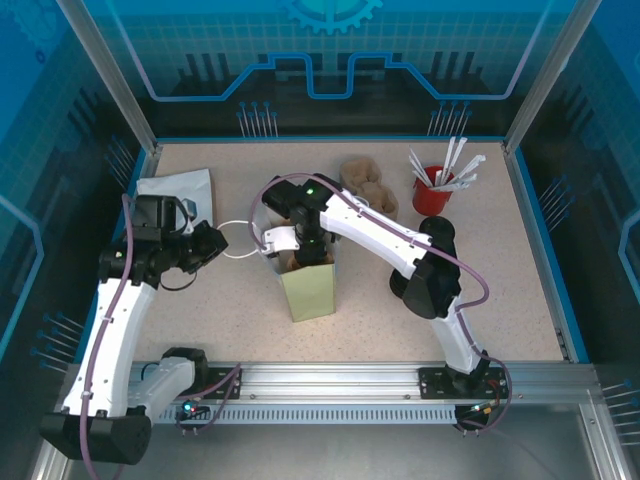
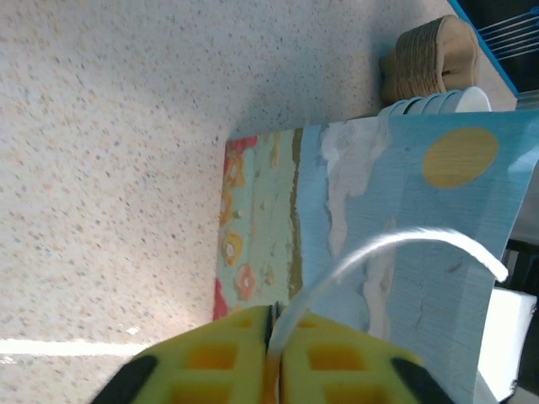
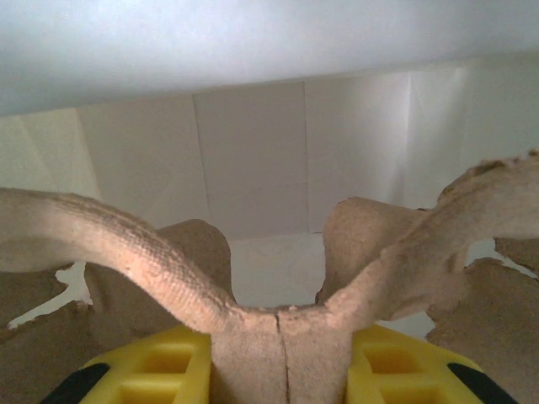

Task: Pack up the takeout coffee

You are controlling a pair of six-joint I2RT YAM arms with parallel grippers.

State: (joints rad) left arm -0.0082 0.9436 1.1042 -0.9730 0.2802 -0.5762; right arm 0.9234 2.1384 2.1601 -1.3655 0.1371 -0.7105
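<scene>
Paper bag (image 1: 308, 288): upright, table centre; could be toppled if dragged left by the handle.
Pulp carrier (image 3: 278, 324): clamped by right gripper (image 3: 280, 374) inside bag; could be snagged on rim.
Handle (image 2: 404, 239): pinched by closed left gripper (image 2: 271, 358); slip possible.
Takeout coffee: place cannot be told; judged hidden in bag.

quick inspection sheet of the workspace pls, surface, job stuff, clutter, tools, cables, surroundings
surface: speckled tabletop, no spills seen
job's things: printed paper bag upright mid-table; pulp cup carrier held in its open mouth
clutter: red cup of white sticks, stack of pulp carriers and flat white bag, all toward the back
tools: left tool shut on the bag's white handle; right tool shut on the carrier's centre rib
cables: purple cables run along both arms
surroundings: blue panels on an aluminium frame
</scene>
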